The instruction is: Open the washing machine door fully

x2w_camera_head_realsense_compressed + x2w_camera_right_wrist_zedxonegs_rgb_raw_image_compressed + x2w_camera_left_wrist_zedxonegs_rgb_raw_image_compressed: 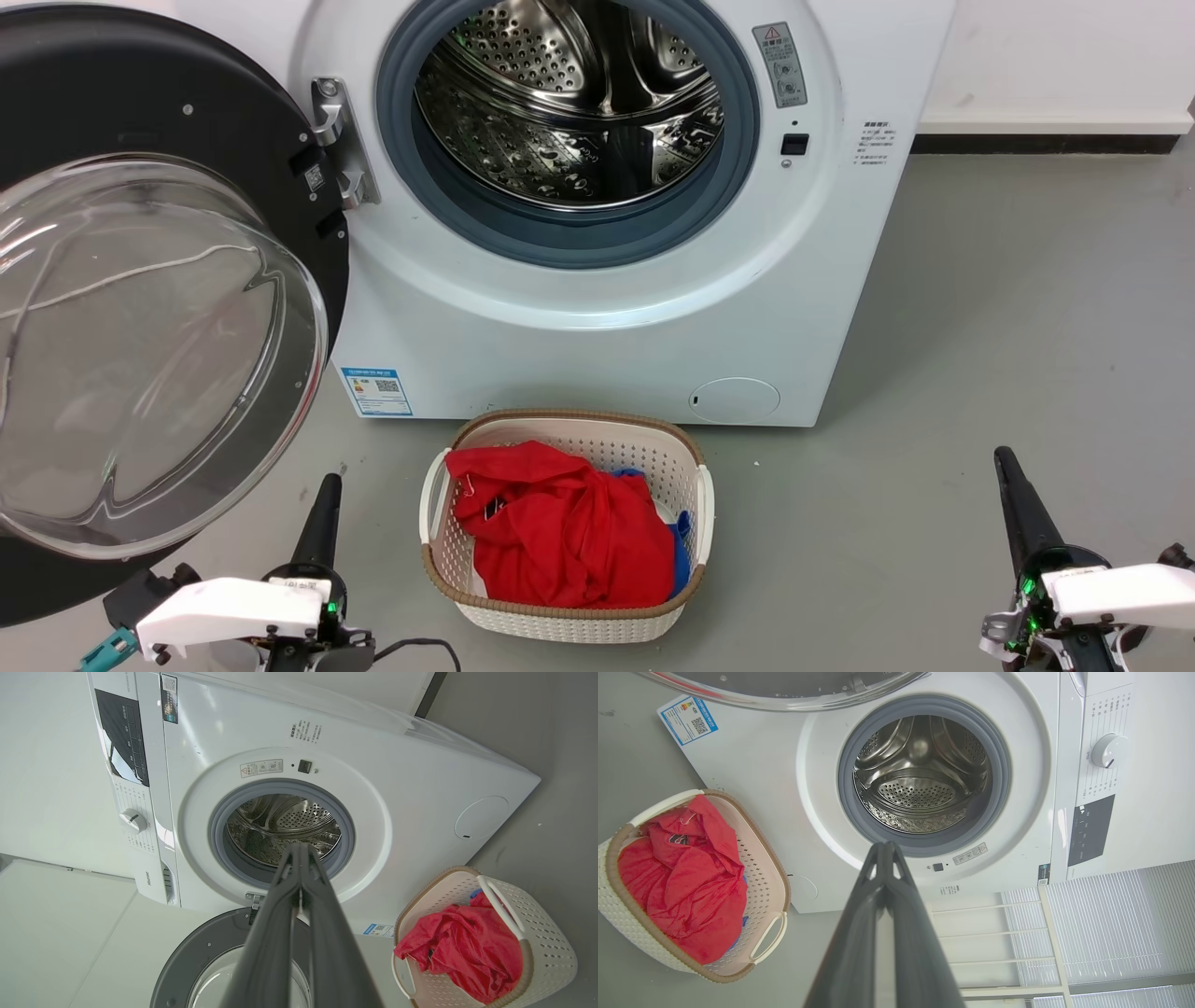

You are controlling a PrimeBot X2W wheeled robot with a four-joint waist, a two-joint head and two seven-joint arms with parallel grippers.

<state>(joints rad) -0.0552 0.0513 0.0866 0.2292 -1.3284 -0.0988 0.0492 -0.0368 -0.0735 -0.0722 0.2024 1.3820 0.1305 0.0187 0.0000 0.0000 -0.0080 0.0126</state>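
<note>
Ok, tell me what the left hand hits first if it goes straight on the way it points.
Probably the front of the washing machine, at its grey rubber ring: the left hand lines up with it. Nothing seems to stand between, though depth is unclear.

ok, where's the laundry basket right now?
In the head view the laundry basket sits on the floor at centre, just in front of the washing machine, right of the open door.

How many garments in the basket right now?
2 showing: a red garment heaped on top, and a blue one peeking out along its right side in the head view. More may lie hidden underneath in the basket.
</note>
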